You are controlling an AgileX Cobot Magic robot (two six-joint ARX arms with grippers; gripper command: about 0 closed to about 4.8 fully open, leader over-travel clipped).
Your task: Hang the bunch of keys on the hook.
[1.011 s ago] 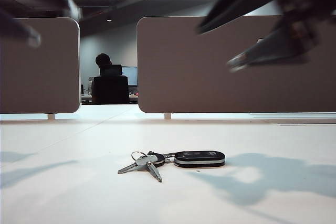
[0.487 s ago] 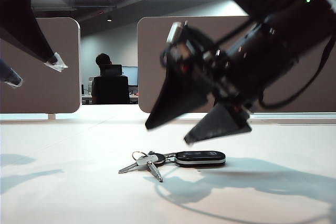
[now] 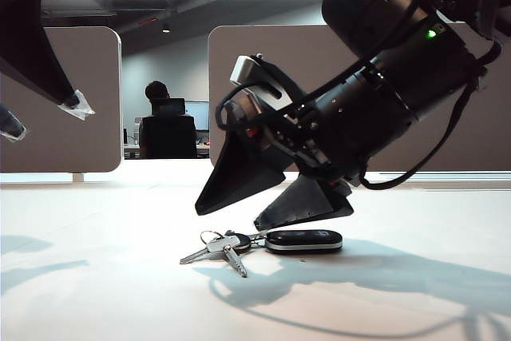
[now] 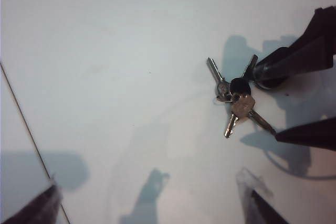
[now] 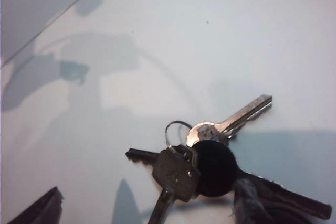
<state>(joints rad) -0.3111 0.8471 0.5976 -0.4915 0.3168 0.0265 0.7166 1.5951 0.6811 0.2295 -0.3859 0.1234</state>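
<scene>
From the exterior view, the bunch of keys [image 3: 267, 243] lies flat on the white table [image 3: 96, 293], roughly mid-table, with the black fob toward the right and the silver keys fanned out toward the left. The right gripper [image 3: 231, 213] hangs just above it, angled down, fingers spread apart and not touching anything; the lower finger tip sits right over the fob's left end. The left gripper [image 3: 44, 117] is way up by the left edge, well clear of the table, jaws apart too, nothing in them. Two brown panels [image 3: 319, 93] stand along the far edge, and I can't make out the hook on them. In the left wrist view the keys [image 4: 235, 95] show from above, splayed out, with the right gripper's dark fingers [image 4: 302, 59] on either side of the far end. The right wrist view is a close-up: the keys [image 5: 202, 166] on bare table, a dark fingertip [image 5: 37, 211] apart from them.
</scene>
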